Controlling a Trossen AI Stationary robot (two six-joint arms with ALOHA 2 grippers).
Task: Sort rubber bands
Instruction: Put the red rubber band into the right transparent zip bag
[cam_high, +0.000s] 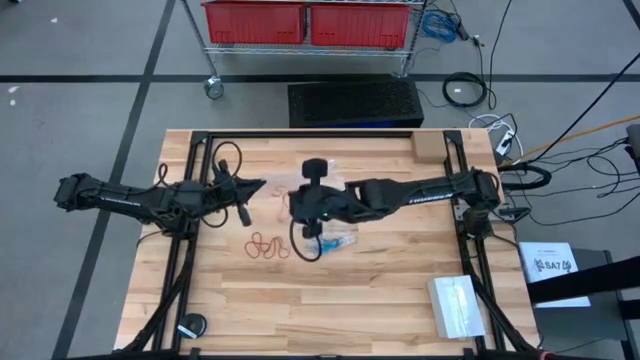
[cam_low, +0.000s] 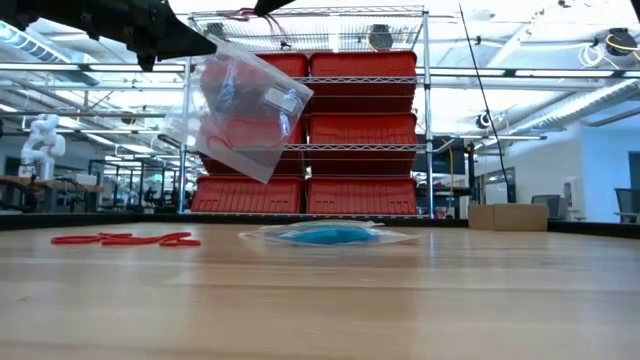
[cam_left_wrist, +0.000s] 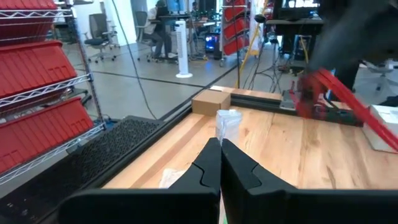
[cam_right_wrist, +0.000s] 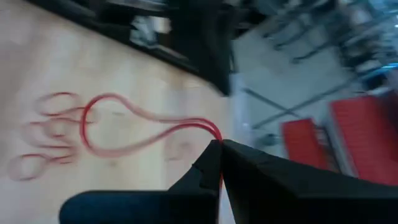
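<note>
My left gripper (cam_high: 258, 186) is shut on a clear plastic bag (cam_low: 245, 110), which hangs in the air over the table's middle left. My right gripper (cam_high: 292, 200), just to its right, is shut on one red rubber band (cam_right_wrist: 143, 127) held up beside the bag's top. The other red bands (cam_high: 265, 245) lie loose on the wood below, also visible as red bands (cam_low: 125, 239) in the low view. The blue bands (cam_low: 325, 234) lie inside a second clear bag flat on the table. No green bands show. My left gripper pinches the clear bag's upper edge (cam_left_wrist: 227, 124) between its two shut fingers. The bag is lifted clear and hangs tilted below the fingers. My right gripper pinches one end of the red band's loop (cam_right_wrist: 208, 129) at its fingertips. The band is lifted clear, and its slack loop hangs free over the loose red bands.
A small cardboard box (cam_high: 430, 147) sits at the far right corner. A white box lies near the right near corner, and a black round object (cam_high: 190, 325) at the left near corner. Wire shelving with red bins (cam_high: 310, 22) stands beyond the far edge.
</note>
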